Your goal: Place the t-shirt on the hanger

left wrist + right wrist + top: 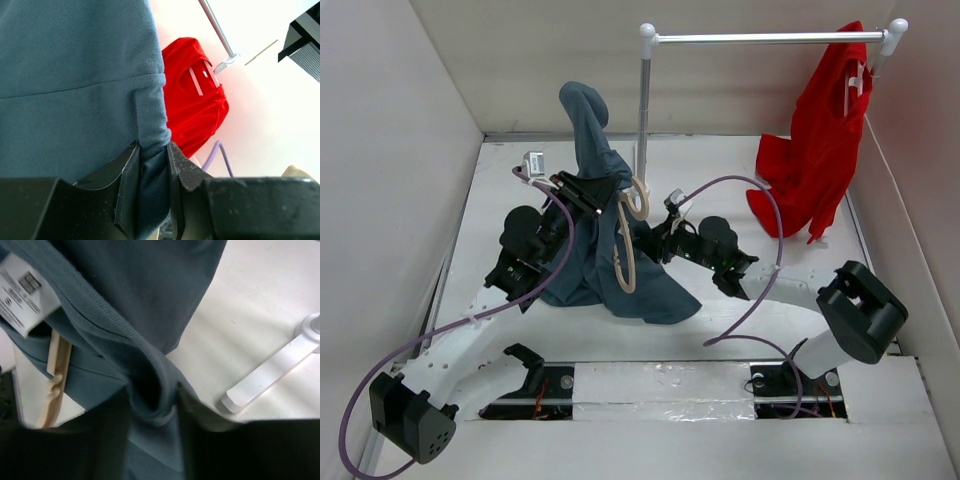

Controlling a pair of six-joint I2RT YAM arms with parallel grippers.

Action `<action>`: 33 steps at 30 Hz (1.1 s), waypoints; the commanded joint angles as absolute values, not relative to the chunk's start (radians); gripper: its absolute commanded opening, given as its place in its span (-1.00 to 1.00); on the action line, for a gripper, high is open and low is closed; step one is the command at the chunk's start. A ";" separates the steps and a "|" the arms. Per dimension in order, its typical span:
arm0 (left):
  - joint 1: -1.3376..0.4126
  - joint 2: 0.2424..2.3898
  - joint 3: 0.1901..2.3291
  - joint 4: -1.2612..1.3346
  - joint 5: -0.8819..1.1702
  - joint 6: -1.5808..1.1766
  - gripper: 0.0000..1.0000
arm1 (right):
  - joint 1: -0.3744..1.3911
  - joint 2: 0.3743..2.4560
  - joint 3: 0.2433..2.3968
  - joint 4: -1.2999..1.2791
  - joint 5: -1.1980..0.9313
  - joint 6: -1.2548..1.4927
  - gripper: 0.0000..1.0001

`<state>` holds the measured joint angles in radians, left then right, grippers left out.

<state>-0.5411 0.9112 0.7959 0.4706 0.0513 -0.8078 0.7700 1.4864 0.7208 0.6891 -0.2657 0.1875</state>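
From the overhead camera I see the t-shirt [588,262] in the middle of the white table [740,170]. It is bunched between my two arms, with one part lifted into a tall peak and the rest pooled on the surface. The hanger [623,255] lies against the front of the cloth. Its cream arm curves down over the fabric and its hook sits near the upright post of the rail [770,38]. A red garment [815,150] hangs from the rail's right end, well apart from the shirt.

That view places the left gripper [582,190] at the foot of the peak and the right gripper [645,232] beside the hook, but I cannot read either grip from there.

The wrist cameras show the grips. On the left wrist, the left gripper [152,185] has its fingers nearly closed on a hemmed edge of the t-shirt [75,75]. The red garment [192,105] and the rail [215,25] are behind it.

On the right wrist, the right gripper [152,440] is pinched onto a ribbed fold of the t-shirt [145,285], though its fingers are blurred. This view also shows the white label [25,295] and a notched arm of the hanger [57,365] tucked under the cloth.
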 commanded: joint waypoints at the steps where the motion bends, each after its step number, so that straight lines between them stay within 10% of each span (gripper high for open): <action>1: -0.537 0.876 0.792 0.574 0.049 -0.824 -1.00 | 0.793 1.529 0.745 0.784 -0.262 0.196 -0.23; 5: -0.537 0.859 0.795 0.595 0.015 -0.837 -1.00 | 0.844 1.554 0.729 0.810 -0.236 0.230 -0.98; 18: -0.537 0.940 0.759 0.923 -0.210 -0.890 -1.00 | 1.116 1.404 0.407 0.996 -0.013 0.439 -1.00; 33: -0.537 1.029 0.675 1.083 -0.198 -0.818 -1.00 | 1.296 1.138 0.471 0.521 0.150 0.589 -1.00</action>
